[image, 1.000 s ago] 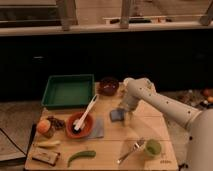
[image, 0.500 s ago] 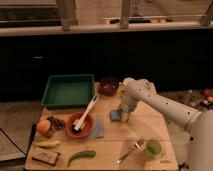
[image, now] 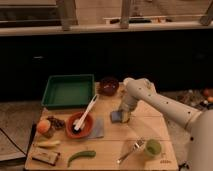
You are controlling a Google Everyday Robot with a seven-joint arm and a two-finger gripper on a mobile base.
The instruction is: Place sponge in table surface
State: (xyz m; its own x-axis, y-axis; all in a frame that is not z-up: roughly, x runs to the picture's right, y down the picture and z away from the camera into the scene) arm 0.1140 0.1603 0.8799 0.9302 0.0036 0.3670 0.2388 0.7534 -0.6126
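Note:
The sponge [image: 117, 117] is a small grey-blue block with a yellowish side, low over the wooden table [image: 150, 125] near its middle. My gripper [image: 121, 115] is at the end of the white arm [image: 160, 102] that reaches in from the right, right at the sponge. I cannot tell whether the sponge rests on the table or hangs just above it.
A green tray [image: 67, 91] stands at the back left, a dark bowl [image: 108, 85] behind the gripper. A red bowl [image: 80, 125] with a white brush, a grey cloth [image: 97, 127], a fruit [image: 44, 127], a green cucumber [image: 81, 156], a green cup [image: 152, 148] and a fork [image: 131, 150] lie around.

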